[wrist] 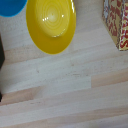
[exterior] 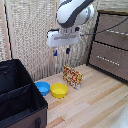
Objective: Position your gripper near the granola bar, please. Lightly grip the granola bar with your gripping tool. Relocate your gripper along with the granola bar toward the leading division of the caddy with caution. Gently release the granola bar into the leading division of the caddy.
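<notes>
Nearest us, the caddy (exterior: 17, 95) waits; our fingers (exterior: 55, 52) hang empty, seemingly apart, above the granola bar (exterior: 72, 76), which stands upright on the tabletop (exterior: 95, 105).

Granola bar (exterior: 72, 76) box has busy red-yellow print, way too blurry, nothing readable in either view.

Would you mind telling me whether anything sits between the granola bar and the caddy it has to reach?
Yes. The yellow bowl and the blue bowl sit on the table between the granola bar and the caddy. The hand hangs above the bar with nothing visible between them.
</notes>
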You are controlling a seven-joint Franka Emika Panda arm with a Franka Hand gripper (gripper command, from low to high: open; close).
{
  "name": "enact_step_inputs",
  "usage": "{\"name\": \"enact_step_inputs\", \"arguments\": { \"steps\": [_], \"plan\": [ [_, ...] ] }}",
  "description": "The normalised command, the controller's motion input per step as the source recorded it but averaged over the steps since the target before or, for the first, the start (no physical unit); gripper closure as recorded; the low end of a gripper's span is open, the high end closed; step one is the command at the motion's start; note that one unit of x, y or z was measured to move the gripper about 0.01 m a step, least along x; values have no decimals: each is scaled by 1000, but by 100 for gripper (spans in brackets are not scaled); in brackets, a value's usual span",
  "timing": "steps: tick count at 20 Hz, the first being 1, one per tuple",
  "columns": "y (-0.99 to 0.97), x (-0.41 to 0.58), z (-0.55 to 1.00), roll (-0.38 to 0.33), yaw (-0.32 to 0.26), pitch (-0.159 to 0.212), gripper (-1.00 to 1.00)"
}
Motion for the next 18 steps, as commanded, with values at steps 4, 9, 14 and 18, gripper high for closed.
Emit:
{"name": "enact_step_inputs", "arguments": {
  "steps": [4, 9, 14, 18],
  "plan": [
    [-956, 38, -216, 128, -6, -52, -100],
    [-986, 0, -169, 130, 0, -59, -100],
    [-585, 1, -234, 88, 0, -34, -100],
    [-21, -20, -389, 5, 3, 0, -100]
  ]
}}
